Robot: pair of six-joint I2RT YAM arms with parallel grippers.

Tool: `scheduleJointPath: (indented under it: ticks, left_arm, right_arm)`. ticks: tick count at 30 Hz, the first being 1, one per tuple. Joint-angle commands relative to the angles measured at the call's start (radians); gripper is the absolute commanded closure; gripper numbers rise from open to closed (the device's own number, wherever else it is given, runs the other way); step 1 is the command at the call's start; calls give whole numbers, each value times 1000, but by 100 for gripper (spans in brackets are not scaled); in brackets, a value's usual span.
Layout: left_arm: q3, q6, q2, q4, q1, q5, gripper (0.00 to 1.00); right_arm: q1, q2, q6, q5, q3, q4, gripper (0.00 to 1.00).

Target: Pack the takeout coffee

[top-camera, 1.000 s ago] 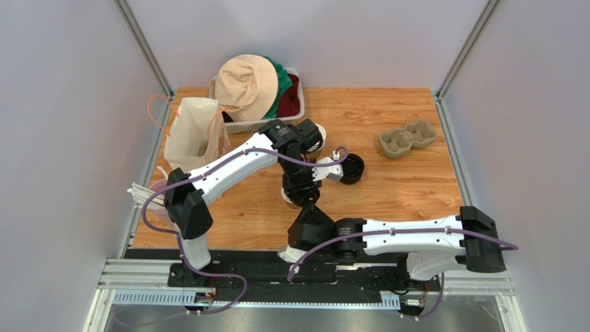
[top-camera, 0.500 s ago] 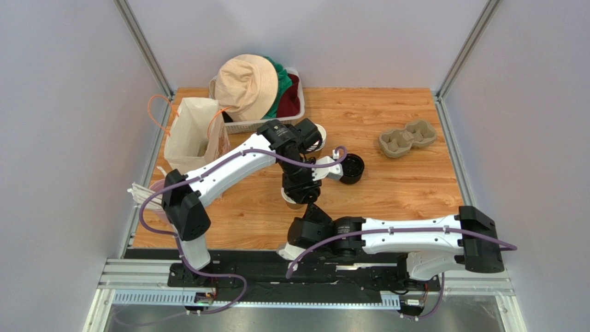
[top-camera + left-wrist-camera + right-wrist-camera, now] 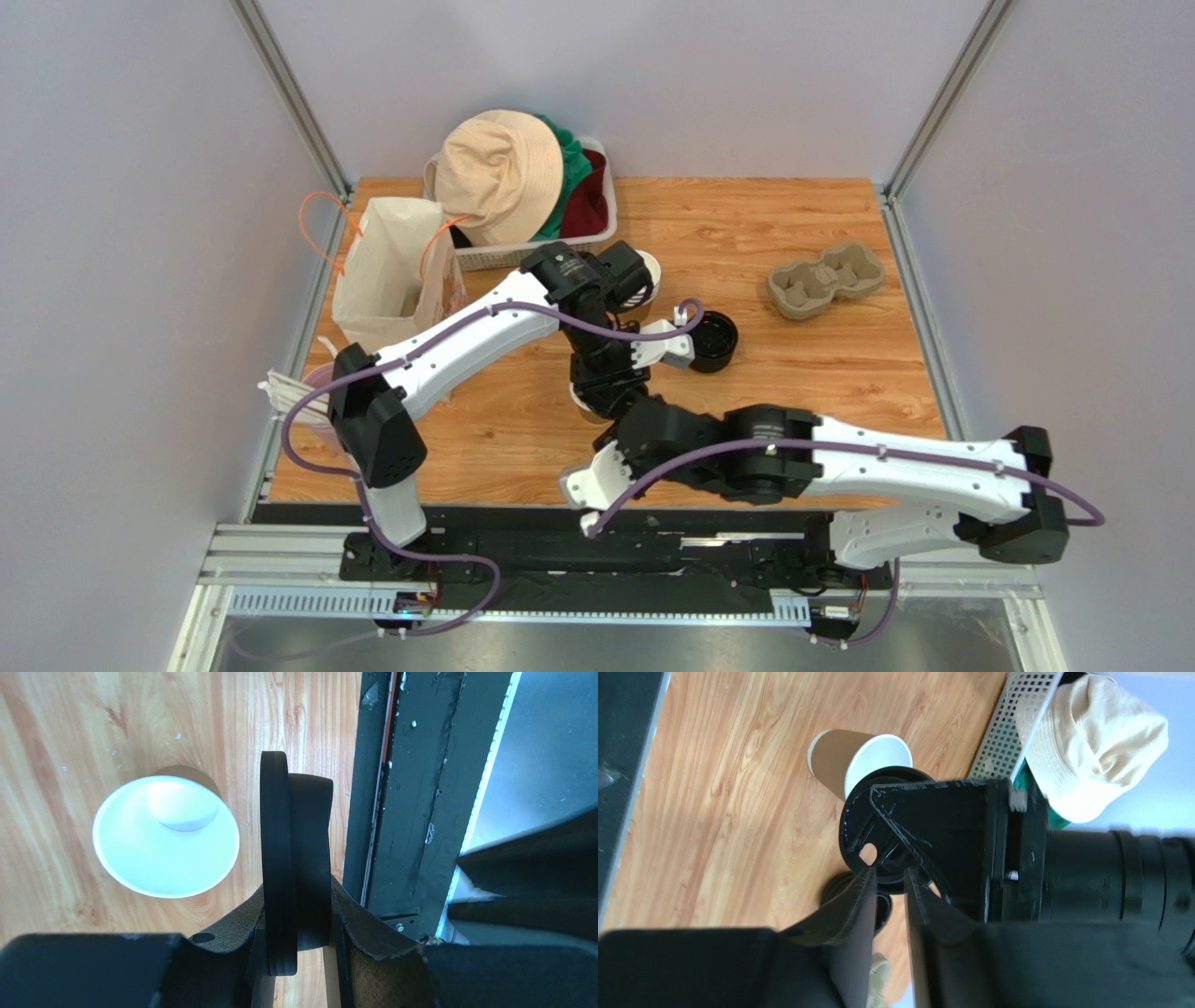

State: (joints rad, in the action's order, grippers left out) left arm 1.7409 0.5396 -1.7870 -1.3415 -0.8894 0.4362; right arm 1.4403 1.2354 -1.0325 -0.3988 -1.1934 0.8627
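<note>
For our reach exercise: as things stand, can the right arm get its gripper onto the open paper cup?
Probably not directly: the black lid, clamped in the left gripper, hangs between the right gripper and the paper cup, blocking a straight approach.

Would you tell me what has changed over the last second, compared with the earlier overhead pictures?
The right gripper has risen, staying close to the black lid. Whether it grips the lid is unclear. Unchanged: the left gripper stays clamped on that lid by the open paper cup, and the paper bag and cup carrier sit where they were.
</note>
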Motion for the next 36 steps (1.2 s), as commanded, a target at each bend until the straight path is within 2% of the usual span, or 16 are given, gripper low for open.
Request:
scheduleJointPath:
  ticks: [1, 5, 9, 14, 17, 22, 29, 33, 36]
  left_arm:
    - [120, -26, 38, -306, 20, 39, 100]
    - [221, -58, 43, -269, 38, 29, 100]
    - [340, -73, 15, -263, 59, 27, 100]
    - [514, -84, 3, -246, 76, 15, 100]
    - [543, -105, 23, -200, 79, 4, 100]
    - [571, -168, 29, -150, 79, 62, 100]
    - [624, -224, 17, -111, 79, 49, 100]
    - [649, -251, 23, -82, 79, -19, 100]
    - [657, -254, 24, -77, 78, -18, 100]
  right_arm:
    - [-104, -172, 240, 216, 3, -97, 56]
    - [-259, -318, 382, 324, 35, -232, 50]
    - [-299, -373, 459, 324, 22, -289, 52]
    - [-346, -395, 479, 164, 26, -402, 56]
    - [-373, -399, 494, 112, 22, -459, 55]
    - [-385, -353, 488, 8, 11, -573, 56]
    - [-386, -277, 514, 9, -47, -564, 56]
    - [-388, -275, 529, -2, -54, -556, 56]
    - [-396, -277, 529, -8, -52, -571, 58]
